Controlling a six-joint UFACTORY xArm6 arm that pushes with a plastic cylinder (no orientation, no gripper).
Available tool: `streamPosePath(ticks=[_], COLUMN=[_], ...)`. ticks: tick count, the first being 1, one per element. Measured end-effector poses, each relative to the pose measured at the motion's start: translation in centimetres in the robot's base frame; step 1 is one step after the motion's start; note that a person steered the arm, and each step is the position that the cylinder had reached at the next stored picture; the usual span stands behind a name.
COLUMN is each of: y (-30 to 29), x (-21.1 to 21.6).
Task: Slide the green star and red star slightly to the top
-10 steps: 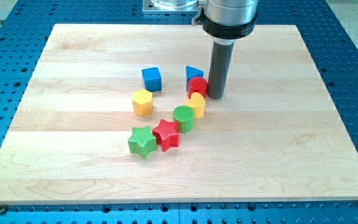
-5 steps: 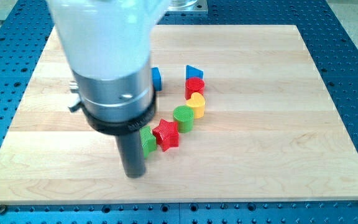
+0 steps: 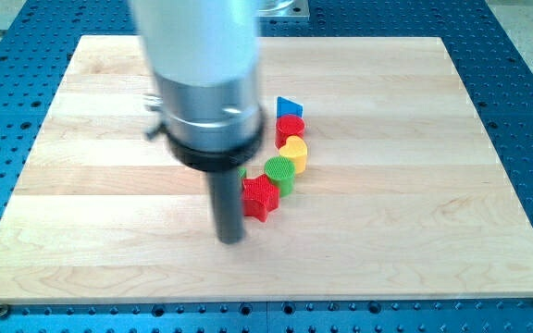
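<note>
My tip point(image 3: 231, 240) rests on the board just to the lower left of the red star point(image 3: 260, 196), close to it or touching it. The green star is almost wholly hidden behind the rod and the arm's body; only a green sliver point(image 3: 242, 173) shows at the rod's right edge above the red star. The red star touches the green cylinder point(image 3: 281, 172) on its upper right.
A yellow heart point(image 3: 293, 154), a red cylinder point(image 3: 291, 127) and a blue triangle point(image 3: 288, 106) run in a line up from the green cylinder. The arm's wide body point(image 3: 206, 83) hides the blocks to the left of them. The wooden board point(image 3: 433, 185) lies on a blue perforated table.
The tip went from beside the red cylinder down to the lower left, then right to the red star. The red star and green cylinder shifted slightly up and right. The green star is now hidden.
</note>
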State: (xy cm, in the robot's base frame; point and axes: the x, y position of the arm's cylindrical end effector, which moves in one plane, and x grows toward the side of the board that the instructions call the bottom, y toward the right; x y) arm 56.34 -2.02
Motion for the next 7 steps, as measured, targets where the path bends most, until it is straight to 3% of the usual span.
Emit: streamPosePath(ticks=[1, 2, 4, 6, 7], y=[3.7, 2.4, -0.5, 1.1, 1.1], x=[-1.4, -3.7, 0.7, -3.5, -2.2])
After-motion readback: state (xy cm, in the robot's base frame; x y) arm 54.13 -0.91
